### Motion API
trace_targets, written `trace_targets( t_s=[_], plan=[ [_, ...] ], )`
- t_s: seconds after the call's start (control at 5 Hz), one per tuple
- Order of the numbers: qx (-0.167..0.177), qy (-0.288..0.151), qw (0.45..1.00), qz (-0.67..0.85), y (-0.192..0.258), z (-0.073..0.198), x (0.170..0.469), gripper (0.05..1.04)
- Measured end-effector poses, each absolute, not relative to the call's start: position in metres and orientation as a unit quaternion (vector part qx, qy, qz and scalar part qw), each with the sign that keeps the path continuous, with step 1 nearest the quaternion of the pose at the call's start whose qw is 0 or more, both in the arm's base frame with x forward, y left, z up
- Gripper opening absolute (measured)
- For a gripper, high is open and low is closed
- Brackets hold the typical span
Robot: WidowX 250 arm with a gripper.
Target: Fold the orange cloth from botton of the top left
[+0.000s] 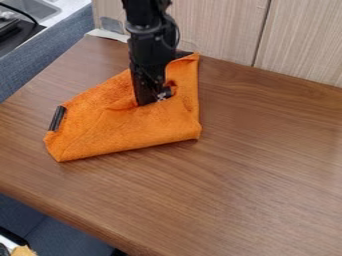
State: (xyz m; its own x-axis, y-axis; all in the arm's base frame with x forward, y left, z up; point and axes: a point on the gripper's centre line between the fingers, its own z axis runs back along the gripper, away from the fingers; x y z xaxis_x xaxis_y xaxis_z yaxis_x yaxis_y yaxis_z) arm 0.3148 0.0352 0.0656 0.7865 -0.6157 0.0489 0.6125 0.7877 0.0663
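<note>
Judging by the bunched orange cloth (127, 130), upper left, your fold seems partly made, with flattening left. I cannot tell whether your claw (153, 98) is apart or clamped.

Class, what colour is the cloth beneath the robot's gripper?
The cloth is plain orange, as the camera view shows.

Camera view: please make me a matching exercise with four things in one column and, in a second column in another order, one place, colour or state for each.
1. Cloth
2. Gripper
3. Sink
4. Table

A. Top left corner of the view
B. Brown, with wood grain
C. Orange, partly folded
D. Black, hanging down at the cloth's upper part

Right pairs: 1-C, 2-D, 3-A, 4-B
</note>
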Motion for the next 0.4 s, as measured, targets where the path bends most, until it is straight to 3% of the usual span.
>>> trace_targets(
  t_s=[0.2, 0.4],
  plan=[
    [0.031, -0.011, 0.949, -0.314, 0.0409, 0.0523, 0.3177, 0.096],
    [0.036, 0.0, 0.953, -0.301, 0.0425, 0.0542, 0.3185, 0.265]
  ],
)
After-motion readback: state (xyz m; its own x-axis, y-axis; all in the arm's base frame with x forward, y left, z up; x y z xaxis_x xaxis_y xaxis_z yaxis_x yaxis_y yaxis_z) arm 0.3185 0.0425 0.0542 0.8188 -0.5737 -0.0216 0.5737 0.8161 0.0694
